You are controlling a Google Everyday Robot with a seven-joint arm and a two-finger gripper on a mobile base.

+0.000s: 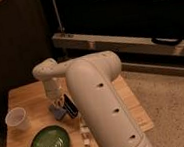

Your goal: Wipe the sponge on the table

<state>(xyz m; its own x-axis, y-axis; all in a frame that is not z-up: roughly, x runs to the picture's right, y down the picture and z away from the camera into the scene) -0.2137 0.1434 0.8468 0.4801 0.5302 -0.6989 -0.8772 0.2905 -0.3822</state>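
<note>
Filling the near right of the view, the white arm rose from the bottom edge and hid the middle and right of the table, so that part of the plank top could not be read; beside it, near the front edge, lay a green plate, and just right of the plate a small pale object too indistinct to name; farther back on the left stood a white cup; near the table's middle the sponge lay on the wood, a light-blue block partly covered from above, with a black bar just to its right (touching or not, I could not tell); the gripper hung directly over the sponge, and whether it was clenched, released or grasping could not be told; right of the table ran a speckled floor; behind, dark shelving with a pale rail crossed the room, its upper shelf cut off by the top edge.
</note>
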